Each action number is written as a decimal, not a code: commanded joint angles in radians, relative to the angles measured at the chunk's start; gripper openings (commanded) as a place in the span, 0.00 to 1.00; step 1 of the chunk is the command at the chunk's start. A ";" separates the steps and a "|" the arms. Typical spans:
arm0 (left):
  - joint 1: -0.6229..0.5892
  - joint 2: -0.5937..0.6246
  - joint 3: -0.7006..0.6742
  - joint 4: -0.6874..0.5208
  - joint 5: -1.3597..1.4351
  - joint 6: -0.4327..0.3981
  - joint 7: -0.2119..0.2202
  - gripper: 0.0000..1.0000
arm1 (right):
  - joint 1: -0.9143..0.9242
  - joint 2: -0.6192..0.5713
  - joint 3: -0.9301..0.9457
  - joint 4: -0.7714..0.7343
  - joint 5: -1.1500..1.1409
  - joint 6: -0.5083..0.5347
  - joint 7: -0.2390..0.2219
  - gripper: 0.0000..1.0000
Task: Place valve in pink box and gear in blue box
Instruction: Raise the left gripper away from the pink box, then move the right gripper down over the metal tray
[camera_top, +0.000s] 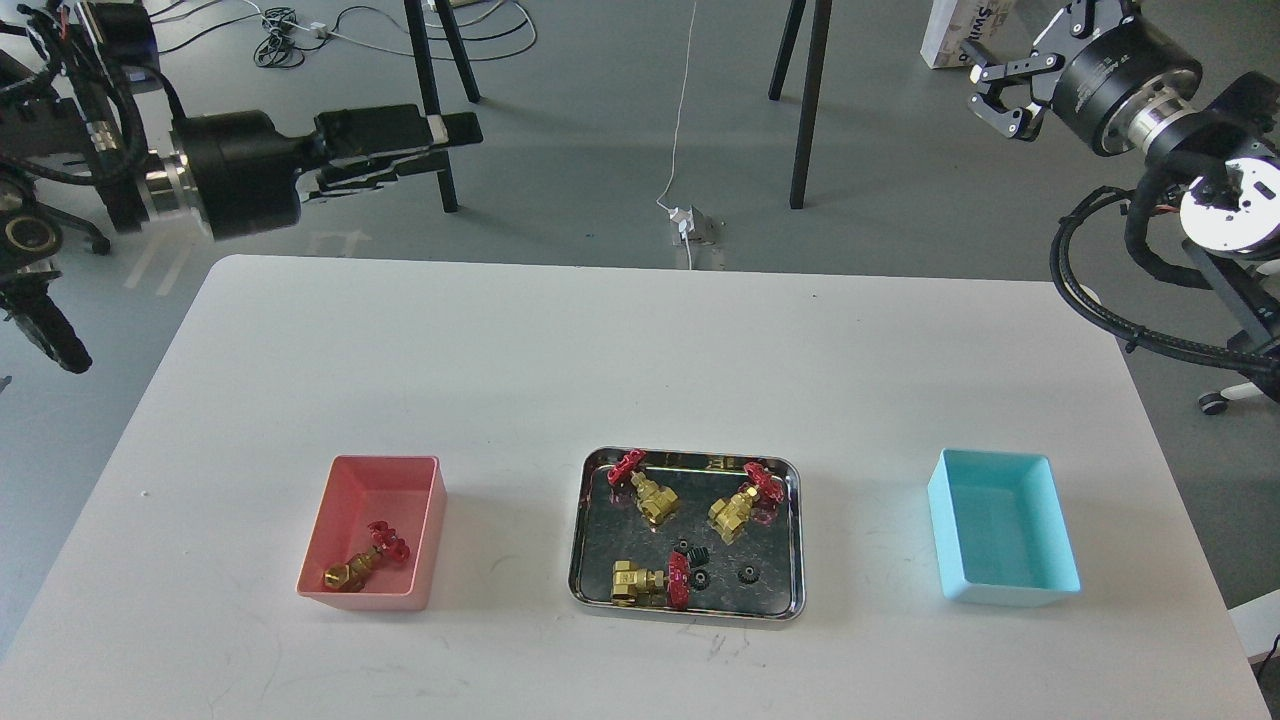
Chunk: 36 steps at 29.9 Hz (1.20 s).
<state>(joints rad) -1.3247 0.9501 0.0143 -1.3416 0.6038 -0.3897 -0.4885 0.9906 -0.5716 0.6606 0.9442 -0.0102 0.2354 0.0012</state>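
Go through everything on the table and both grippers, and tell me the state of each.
pink box: holds one valve
blue box: empty
steel tray: holds three valves and four gears
left gripper: raised beyond the table, fingers together, holding nothing
right gripper: raised off the table, open, empty

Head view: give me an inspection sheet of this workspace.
Surface: white table, faint scuffs.
Job's things: one valve in pink box; three valves and four gears in steel tray; blue box holds nothing.
Clutter: nothing seen.
Grippers: left gripper raised beyond the table, fingers together; right gripper raised, fingers apart, holding nothing.
Cables: white cord on floor to a plug block.
Surroundings: grey floor, black stand legs.
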 joint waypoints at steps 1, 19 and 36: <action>0.062 -0.091 -0.186 0.042 -0.400 -0.099 0.000 0.89 | 0.092 -0.074 -0.272 0.114 -0.094 0.074 0.000 1.00; 0.306 -0.525 -0.369 0.302 -0.541 -0.099 0.000 0.94 | 0.576 -0.121 -1.237 0.702 -1.036 0.180 0.010 1.00; 0.380 -0.608 -0.412 0.300 -0.542 -0.099 0.000 0.97 | 0.502 0.351 -1.366 0.418 -1.051 0.167 -0.009 0.66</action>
<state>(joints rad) -0.9518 0.3506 -0.3962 -1.0412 0.0612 -0.4887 -0.4887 1.5126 -0.2670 -0.7043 1.4133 -1.0632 0.4048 -0.0073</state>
